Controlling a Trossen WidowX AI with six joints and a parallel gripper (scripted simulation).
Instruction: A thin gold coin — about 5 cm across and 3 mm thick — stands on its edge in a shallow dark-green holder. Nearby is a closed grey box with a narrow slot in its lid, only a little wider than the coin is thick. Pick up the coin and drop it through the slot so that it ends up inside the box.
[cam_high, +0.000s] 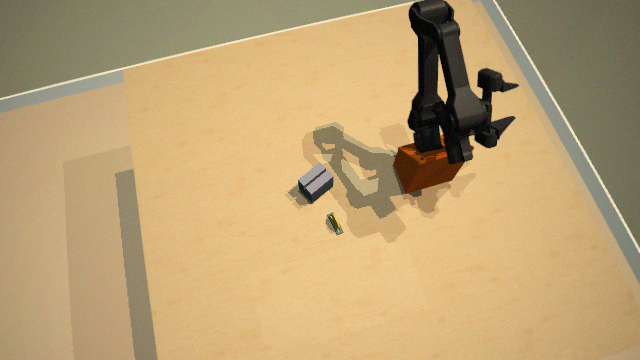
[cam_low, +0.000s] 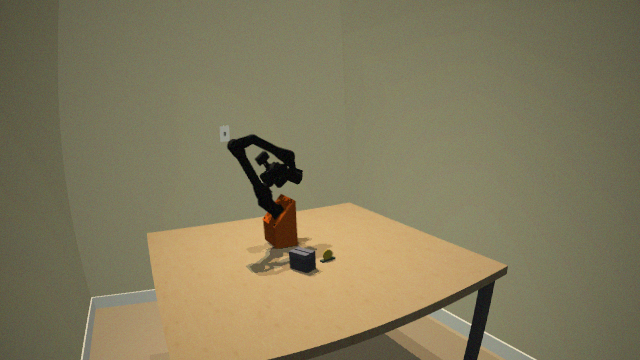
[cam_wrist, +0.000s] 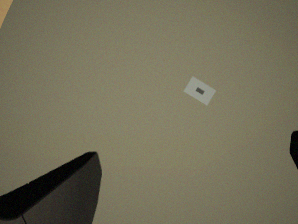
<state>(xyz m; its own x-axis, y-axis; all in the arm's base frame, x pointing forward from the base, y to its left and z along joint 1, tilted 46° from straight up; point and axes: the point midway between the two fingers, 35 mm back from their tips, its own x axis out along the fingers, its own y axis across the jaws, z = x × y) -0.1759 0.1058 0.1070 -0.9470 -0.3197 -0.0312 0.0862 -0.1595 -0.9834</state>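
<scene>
A gold coin (cam_low: 327, 254) stands on edge in its dark-green holder (cam_low: 328, 259) toward the front of the wooden worktop (cam_low: 400, 260), just beside the closed grey box (cam_low: 302, 259) with its lid slot (cam_high: 316, 178). Behind them the black arm (cam_low: 250, 172) rises folded from its orange base (cam_low: 281, 230), its end effector (cam_high: 506, 104) spread wide, gripping nothing and aimed at the olive-grey wall (cam_low: 450, 100). The pickup appears not yet begun; the next move likely calls for swinging down over the coin, fingers flanking its thin faces. A small white wall plate (cam_low: 224, 133) hangs beyond.
</scene>
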